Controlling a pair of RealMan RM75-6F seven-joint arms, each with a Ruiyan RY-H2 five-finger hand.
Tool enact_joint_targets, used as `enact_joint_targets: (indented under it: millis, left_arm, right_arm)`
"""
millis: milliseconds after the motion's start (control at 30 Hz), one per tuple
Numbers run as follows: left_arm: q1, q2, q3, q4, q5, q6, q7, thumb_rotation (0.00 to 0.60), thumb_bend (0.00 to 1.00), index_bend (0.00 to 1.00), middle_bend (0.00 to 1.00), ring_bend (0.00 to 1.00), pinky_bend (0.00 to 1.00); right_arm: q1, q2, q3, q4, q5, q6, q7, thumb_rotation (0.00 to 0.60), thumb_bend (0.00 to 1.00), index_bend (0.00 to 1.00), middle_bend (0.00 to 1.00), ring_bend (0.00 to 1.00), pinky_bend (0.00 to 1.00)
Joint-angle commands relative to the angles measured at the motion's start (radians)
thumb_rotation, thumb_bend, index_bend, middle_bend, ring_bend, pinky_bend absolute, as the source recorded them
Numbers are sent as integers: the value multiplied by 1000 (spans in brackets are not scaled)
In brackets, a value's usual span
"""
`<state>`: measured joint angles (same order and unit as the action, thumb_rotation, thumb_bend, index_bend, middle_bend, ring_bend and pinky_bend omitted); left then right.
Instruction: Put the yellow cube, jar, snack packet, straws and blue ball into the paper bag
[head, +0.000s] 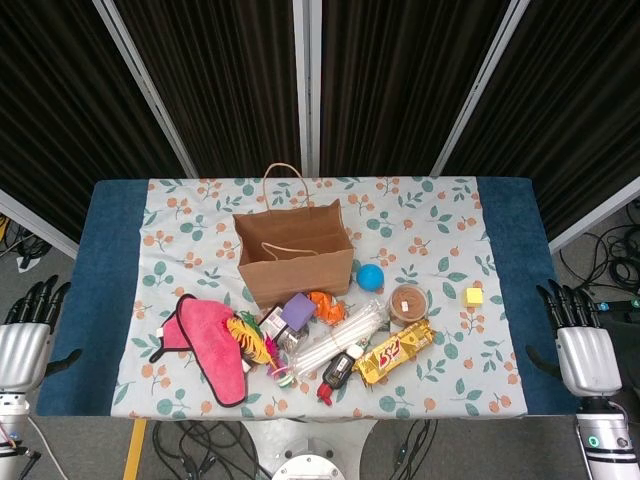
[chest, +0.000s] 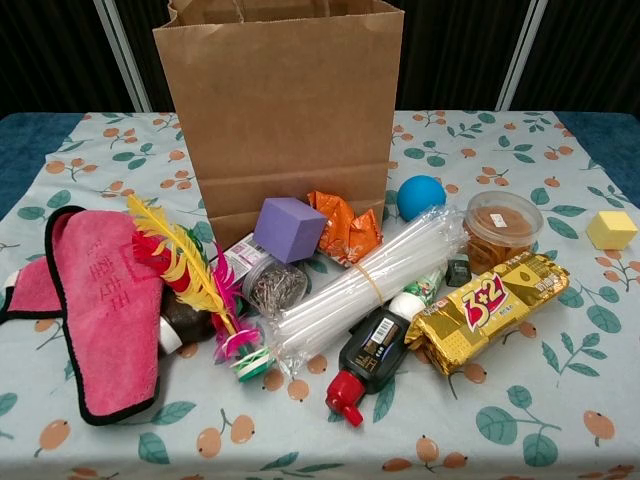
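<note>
The brown paper bag (head: 293, 255) (chest: 280, 105) stands upright and open at the table's middle. A blue ball (head: 370, 277) (chest: 420, 196) lies just right of it. The jar (head: 407, 302) (chest: 502, 228) with a clear lid sits beside the ball, and the yellow cube (head: 474, 296) (chest: 611, 229) lies further right. A gold snack packet (head: 396, 350) (chest: 490, 309) lies in front of the jar. The bundle of clear straws (head: 338, 340) (chest: 365, 283) lies diagonally in the pile. My left hand (head: 27, 335) and right hand (head: 580, 345) hang open off the table's sides, holding nothing.
A pink cloth (head: 212, 345) (chest: 105, 305), a feather toy (chest: 185, 265), a purple cube (head: 298, 311) (chest: 289, 229), an orange packet (chest: 345, 226), a tub of clips (chest: 274, 285) and a dark bottle with a red cap (chest: 365, 360) crowd the front of the flowered tablecloth (head: 440, 225).
</note>
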<state>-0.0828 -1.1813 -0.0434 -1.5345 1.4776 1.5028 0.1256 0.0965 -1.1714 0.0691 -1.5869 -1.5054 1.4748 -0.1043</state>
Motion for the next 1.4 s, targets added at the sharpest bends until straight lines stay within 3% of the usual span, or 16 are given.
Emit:
enact_joint_targets:
  millis: [33,267,500,633,767,1000,1200,1400]
  left_arm:
    - [3,2,2,-1,0,1,-3,600,94,78,117,62,194]
    - [0,-3,5,0,6,-6,-7,600,94,79,117,62,194]
    - [-8,-10,14,11,20,-21,-13,600,94,79,117,62,194]
    - [-7,-18,18,19,26,-22,-49,600,94,79,117,62,194]
    - [-4,-23,29,31,64,-1,-92,600,94,79,129,63,194]
    - [-7,-12,36,31,70,-12,-115,600,95,80,137,62,194]
    - [-6,-1,34,21,71,-7,-127,600,94,80,137,62,195]
    - [-6,-5,37,29,70,-13,-121,600,94,80,137,62,194]
  right_arm:
    - [4,2,1,-6,5,-9,0,600,141,49,26,0,0]
    - [12,28,9,-35,39,-40,4,600,141,49,55,0,0]
    - [71,53,74,-88,156,-136,-17,600,152,106,175,13,3]
    - [144,28,134,-77,303,-237,-102,600,177,219,262,101,99]
    - [212,-29,156,-20,415,-313,-205,600,182,257,279,114,149]
    - [295,-137,162,100,519,-398,-281,600,181,317,321,233,250]
    - [349,-197,167,149,571,-404,-367,600,180,337,335,453,552]
    - [383,-226,165,164,664,-424,-446,600,176,338,335,487,595]
